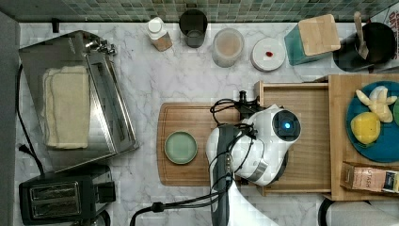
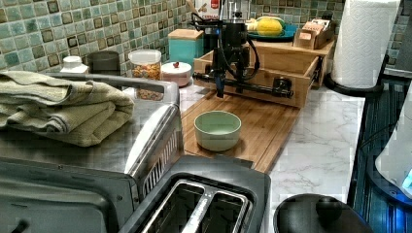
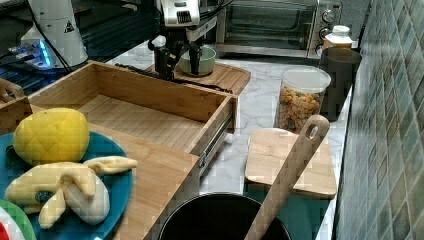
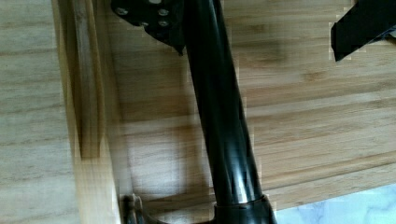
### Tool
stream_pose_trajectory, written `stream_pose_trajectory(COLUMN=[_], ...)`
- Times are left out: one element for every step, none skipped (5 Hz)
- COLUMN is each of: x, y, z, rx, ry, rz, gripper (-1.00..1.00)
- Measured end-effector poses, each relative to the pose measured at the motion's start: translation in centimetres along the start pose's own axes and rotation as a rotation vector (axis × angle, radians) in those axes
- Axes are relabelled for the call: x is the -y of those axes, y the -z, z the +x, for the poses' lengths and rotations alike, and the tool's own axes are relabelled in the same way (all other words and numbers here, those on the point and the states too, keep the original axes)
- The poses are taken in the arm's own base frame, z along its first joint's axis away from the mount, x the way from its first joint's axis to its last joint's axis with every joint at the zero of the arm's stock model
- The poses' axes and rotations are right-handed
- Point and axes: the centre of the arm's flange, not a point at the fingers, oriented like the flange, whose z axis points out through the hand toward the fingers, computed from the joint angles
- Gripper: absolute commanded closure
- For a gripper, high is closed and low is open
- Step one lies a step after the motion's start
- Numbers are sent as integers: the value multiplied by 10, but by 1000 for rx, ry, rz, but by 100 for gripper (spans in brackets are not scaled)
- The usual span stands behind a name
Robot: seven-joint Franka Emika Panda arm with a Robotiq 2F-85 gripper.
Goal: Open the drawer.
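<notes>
The drawer [image 3: 150, 112] stands pulled out from its wooden cabinet [image 3: 165, 185], its light-wood floor bare, in the right view. In the top view the drawer [image 1: 306, 155] reaches toward the cutting board [image 1: 188, 174] on the marble desk [image 1: 179, 80]. Its black bar handle [image 2: 252, 88] runs along the front, above the board's near end.

The gripper [image 2: 219, 80] hangs over about the middle of the handle; in the wrist view one finger [image 4: 154, 18] lies just beside the bar and the other finger [image 4: 359, 28] sits well apart, so the jaws are spread and grip nothing.

A pale green bowl [image 2: 217, 129] sits on the cutting board, nothing visible inside. A clear jar [image 3: 302, 100] holds orange and green pieces. A blue plate [image 3: 100, 200] on the cabinet top carries a yellow toy fruit [image 3: 50, 135] and a toy banana [image 3: 70, 187]. A dark pot [image 3: 220, 220] holds a wooden spoon [image 3: 290, 170]. Folded towels [image 2: 58, 109] lie on the toaster oven [image 1: 75, 94], and a black toaster [image 1: 61, 195] stands beside it.
</notes>
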Motion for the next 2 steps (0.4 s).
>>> stream_pose_trajectory(x=[-2,-2], y=[1,2], z=[0,0], rx=[-3,-3], ry=[-5,-10], rz=[1,6], gripper=[-100,-100])
